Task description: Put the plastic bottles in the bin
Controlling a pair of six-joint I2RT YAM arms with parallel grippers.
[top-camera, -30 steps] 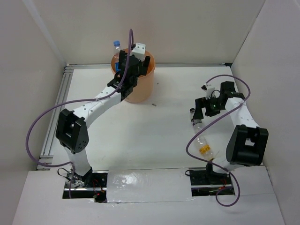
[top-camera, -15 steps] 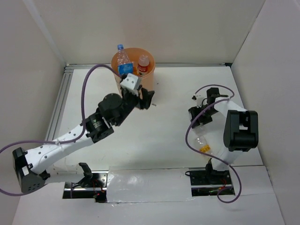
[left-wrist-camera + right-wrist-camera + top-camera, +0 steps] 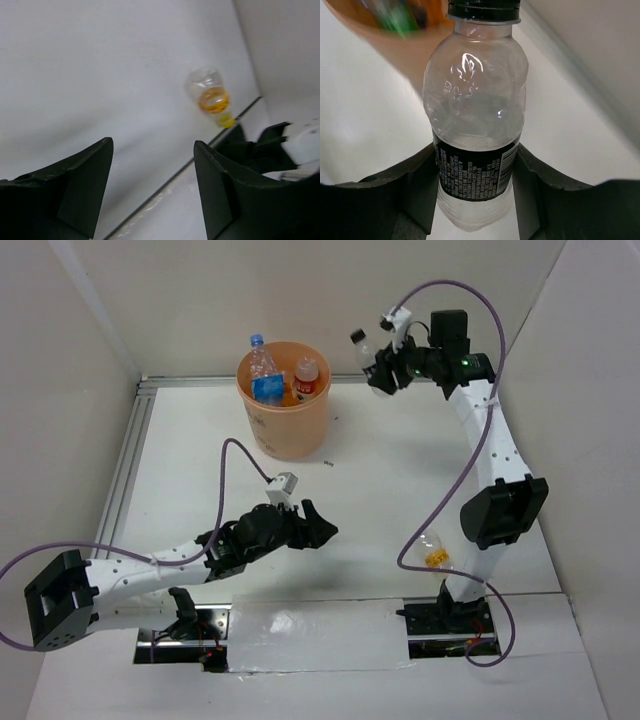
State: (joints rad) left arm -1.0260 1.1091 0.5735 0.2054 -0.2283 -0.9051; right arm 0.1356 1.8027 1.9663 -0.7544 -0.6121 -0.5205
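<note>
The orange bin [image 3: 290, 430] stands at the back of the table; inside it are a clear blue-label bottle [image 3: 263, 372] and a red-white label bottle [image 3: 307, 375]. My right gripper [image 3: 378, 368] is raised to the right of the bin, shut on a clear black-capped bottle [image 3: 361, 348] [image 3: 476, 115], which it grips round the black label. Blurred in the right wrist view, the bin [image 3: 420, 45] lies beyond the cap. My left gripper [image 3: 318, 530] [image 3: 152, 145] hangs open and holds nothing, low over the table's near middle. A clear orange-label bottle [image 3: 435, 551] [image 3: 212, 95] lies by the right arm's base.
White walls enclose the table on three sides. A metal rail [image 3: 122, 480] runs along the left edge. A small dark speck [image 3: 327, 462] lies right of the bin. The right arm's purple cable [image 3: 440, 490] loops down over the table.
The left arm has drawn back from the bin to the near middle of the table. The right arm has lifted the black-capped bottle off the table, up and back toward the bin.
</note>
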